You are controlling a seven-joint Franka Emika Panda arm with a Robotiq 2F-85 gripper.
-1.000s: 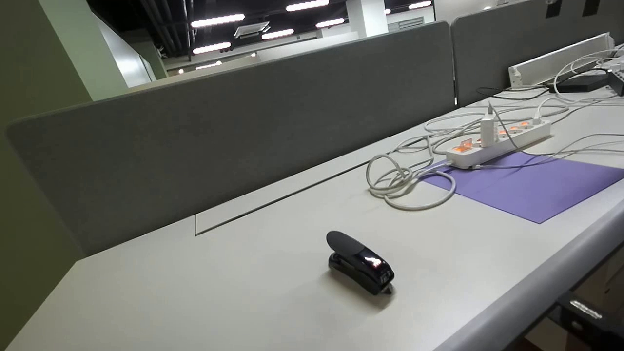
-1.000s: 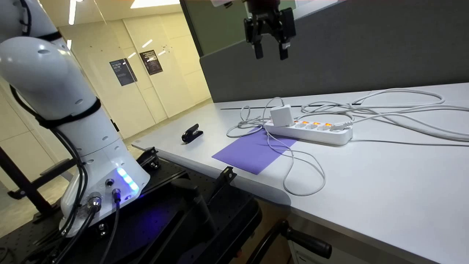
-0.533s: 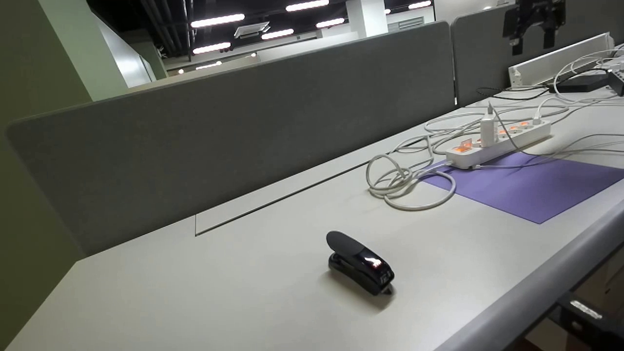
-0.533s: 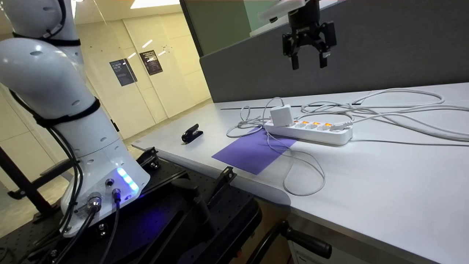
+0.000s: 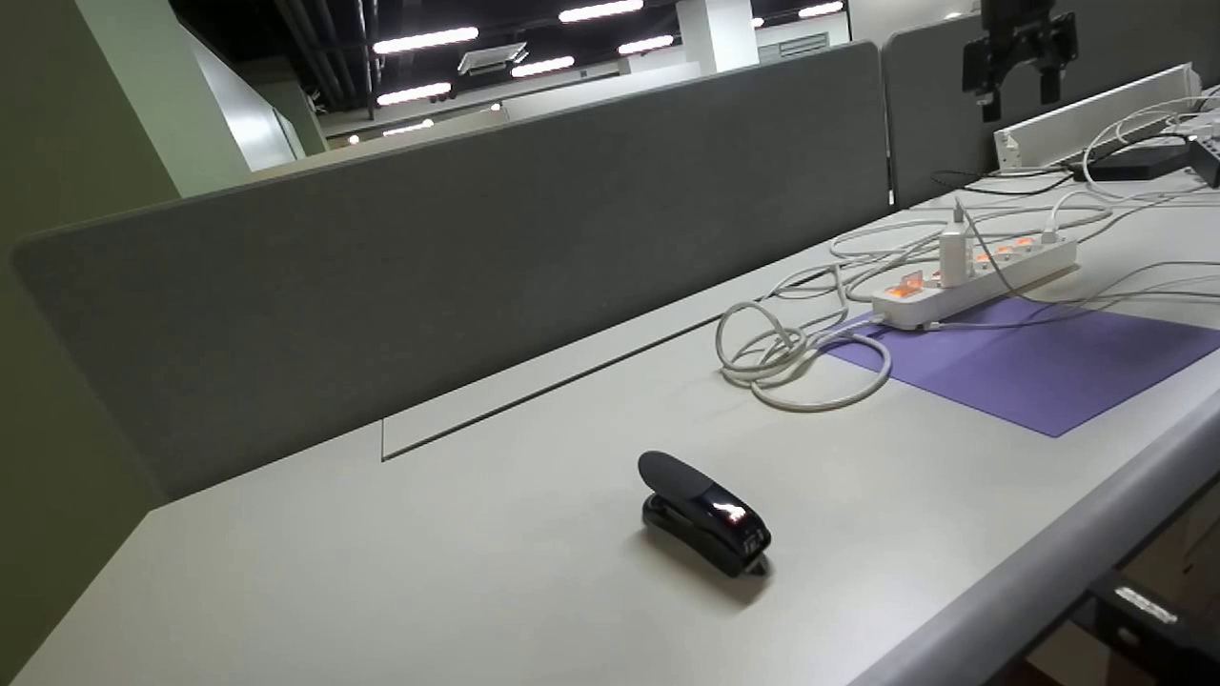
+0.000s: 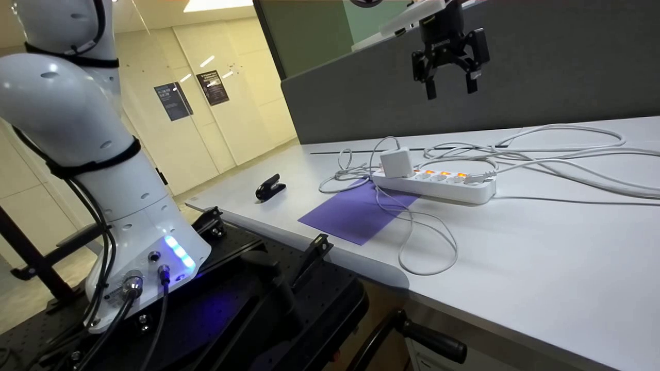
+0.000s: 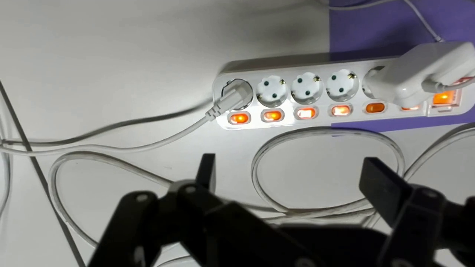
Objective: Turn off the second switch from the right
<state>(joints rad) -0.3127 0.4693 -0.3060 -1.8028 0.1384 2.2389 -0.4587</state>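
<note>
A white power strip (image 7: pixel 323 111) lies on the desk with a row of orange switches along one side. It shows in both exterior views (image 5: pixel 1048 262) (image 6: pixel 438 190). In the wrist view most switches, such as this switch (image 7: pixel 272 115), glow brightly, while one switch (image 7: pixel 374 107) looks darker. A white adapter (image 7: pixel 419 70) partly covers a switch near the large end switch (image 7: pixel 444 97). A white plug (image 7: pixel 237 94) sits in the socket at the opposite end. My gripper (image 7: pixel 289 161) is open and empty, high above the desk in both exterior views (image 5: pixel 1021 103) (image 6: pixel 451 91).
White cables (image 6: pixel 562 154) loop behind and beside the strip. A purple sheet (image 6: pixel 356 214) lies partly under it. A black stapler (image 5: pixel 705 514) stands on the desk. A grey partition (image 6: pixel 541 67) rises behind the desk and the gripper.
My gripper has moved right and slightly down in an exterior view, and has come into the top right of another exterior view. The strip and desk objects have not moved.
</note>
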